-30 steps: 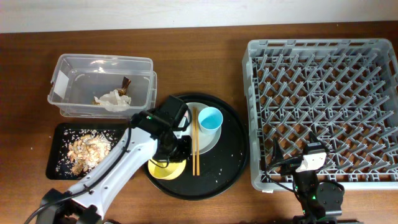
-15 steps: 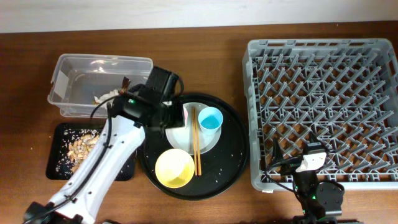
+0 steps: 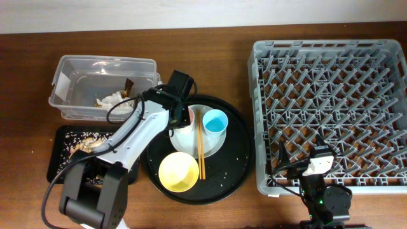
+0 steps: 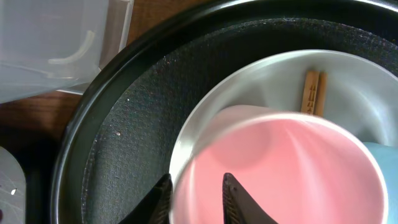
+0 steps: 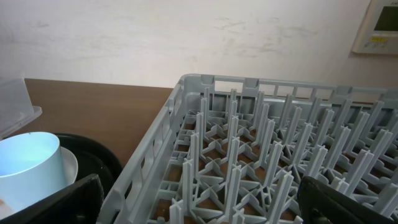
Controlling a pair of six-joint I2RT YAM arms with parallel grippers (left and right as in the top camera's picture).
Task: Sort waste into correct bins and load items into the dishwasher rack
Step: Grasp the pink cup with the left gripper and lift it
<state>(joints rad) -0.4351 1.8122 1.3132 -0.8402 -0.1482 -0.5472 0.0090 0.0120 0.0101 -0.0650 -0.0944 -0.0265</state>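
Note:
My left gripper (image 3: 182, 118) is over the pale plate (image 3: 213, 144) on the round black tray. Its fingers (image 4: 196, 199) straddle the rim of the pink cup (image 4: 280, 168), one outside and one inside, close together. The light-blue cup (image 3: 215, 121) stands beside it on the plate. The chopsticks (image 3: 200, 149) lie across the plate. The yellow bowl (image 3: 178, 172) sits at the tray's front. The grey rack (image 3: 331, 108) is at the right. My right gripper (image 5: 199, 208) is open and empty at the rack's front left corner.
The clear tub (image 3: 70, 86) at the back left holds the white napkin (image 3: 114, 100) and the brown wrapper (image 3: 129, 84). The shallow black tray (image 3: 60, 162) in front of it holds food scraps (image 3: 82, 147). The round black tray (image 3: 235, 172) lies between them and the rack.
My left arm has moved from over the yellow bowl back to the pink cup on the plate, and the bowl now shows fully. The right arm has not moved.

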